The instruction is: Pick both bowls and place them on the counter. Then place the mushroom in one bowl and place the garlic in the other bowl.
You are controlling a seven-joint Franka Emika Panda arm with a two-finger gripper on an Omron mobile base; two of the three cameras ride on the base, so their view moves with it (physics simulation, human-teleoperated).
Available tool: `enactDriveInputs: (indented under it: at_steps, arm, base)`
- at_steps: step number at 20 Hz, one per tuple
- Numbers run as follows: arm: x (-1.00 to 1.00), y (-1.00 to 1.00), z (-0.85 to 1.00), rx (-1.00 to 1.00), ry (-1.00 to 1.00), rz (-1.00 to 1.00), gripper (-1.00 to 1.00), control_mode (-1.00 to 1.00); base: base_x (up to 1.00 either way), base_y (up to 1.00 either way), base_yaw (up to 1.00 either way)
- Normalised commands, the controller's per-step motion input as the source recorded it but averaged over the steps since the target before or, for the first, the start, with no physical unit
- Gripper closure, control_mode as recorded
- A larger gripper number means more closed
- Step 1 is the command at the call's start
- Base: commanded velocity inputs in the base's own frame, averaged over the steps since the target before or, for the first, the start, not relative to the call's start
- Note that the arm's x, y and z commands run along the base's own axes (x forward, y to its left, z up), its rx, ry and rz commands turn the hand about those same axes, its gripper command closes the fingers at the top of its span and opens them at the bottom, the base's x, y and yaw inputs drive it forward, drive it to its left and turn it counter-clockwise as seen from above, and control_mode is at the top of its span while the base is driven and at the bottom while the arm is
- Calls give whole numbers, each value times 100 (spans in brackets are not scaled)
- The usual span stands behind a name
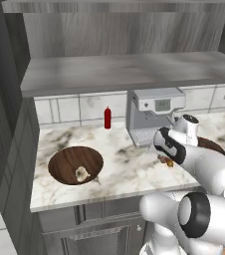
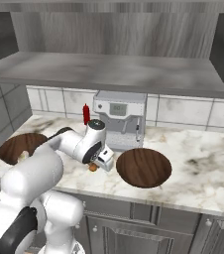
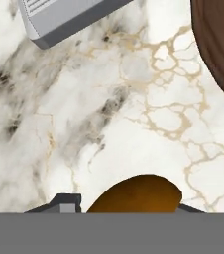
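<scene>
the worktop (image 1: 124,169) is white marble with grey-brown veins, running left to right under a plain grey shelf (image 1: 129,72); its right end is cut off in the left base view by the arm. a boxy grey coffee machine (image 2: 120,124) stands at the back near the middle, its lower front partly hidden by the arm in both base views. two wide round wooden bowls, dark brown with visible grain, sit on the marble well apart: the left bowl (image 1: 76,165) near the front left, the right bowl (image 2: 143,167) to the right of the machine, mostly hidden behind the arm in the left base view and showing as a curved edge at the upper right of the hand view. a slim red bottle (image 1: 107,118) stands upright at the tiled back wall, left of the machine. the garlic (image 1: 81,173), a pale lumpy bulb, lies inside the left bowl toward its near side; which way it points is too small to tell. the hand (image 2: 98,164) is low over the marble between the bowls, just left of the right bowl, and its fingers sit either side of the mushroom (image 3: 136,194). the smooth orange-brown cap is cut off at the bottom of the hand view; its stem and its axis are hidden. i cannot tell whether the fingers press it.
</scene>
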Motion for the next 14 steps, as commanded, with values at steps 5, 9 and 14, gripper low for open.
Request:
enactDriveInputs:
  at_steps: [5, 9, 14]
  arm:
    - [-4, -57, 49, 3, 0, -7, 100, -100]
    - [0, -60, 43, 4, 0, -6, 100, -100]
    - [0, -61, 34, 6, 0, -5, 100, -100]
  base:
    - [0, 0, 0]
    - [0, 0, 0]
    - [0, 0, 0]
